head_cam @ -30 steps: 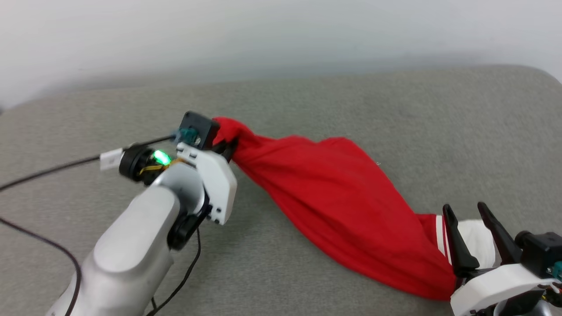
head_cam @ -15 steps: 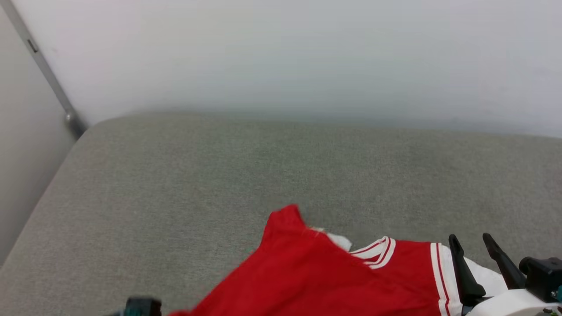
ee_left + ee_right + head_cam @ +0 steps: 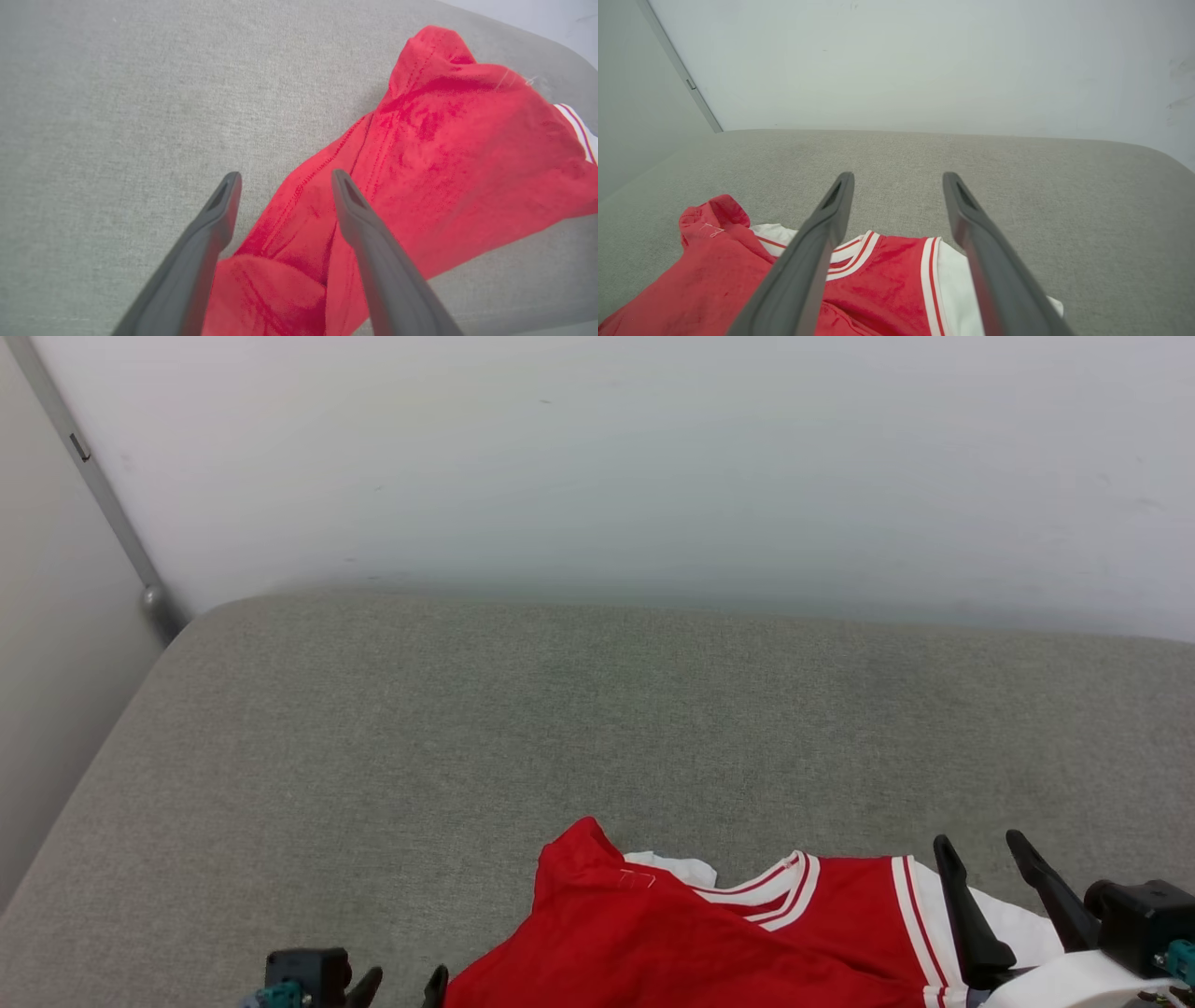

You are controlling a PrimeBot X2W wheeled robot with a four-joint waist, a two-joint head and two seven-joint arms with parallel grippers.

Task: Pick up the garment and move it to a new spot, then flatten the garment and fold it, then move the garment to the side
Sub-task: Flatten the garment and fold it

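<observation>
Garment [image 3: 700, 943] is lying bunched on the grey cushion [image 3: 467, 709], stretching crosswise from our left gripper [image 3: 401, 980] to our right gripper [image 3: 978, 845]. Its long axis is therefore running from one pair of fingers to the other. The striped collar [image 3: 766, 896] is facing away from both grippers, toward the wall [image 3: 597, 457].

We are holding the left fingers spread, pinching nothing. In the left wrist view a red edge is lying slack beneath and between them, with the bulk spreading off to their right. We are holding the right fingers spread as well, hovering above the white sleeve [image 3: 955, 280], with the red shoulder just to their left. Each gripper is sitting over its own end, but the left is nearer. We are judging that flattening is calling for both to pinch their ends and draw apart along that axis.

A second ago our left fingers were clamped on a twisted end, and the garment was trailing as a long roll slanting away from the right fingers. Now the left fingers are standing apart and the cloth is lying dropped, with the collar showing. The head camera is now looking higher, toward the wall, so that shift is the camera's, not the cushion's. The right fingers are standing spread as before.
</observation>
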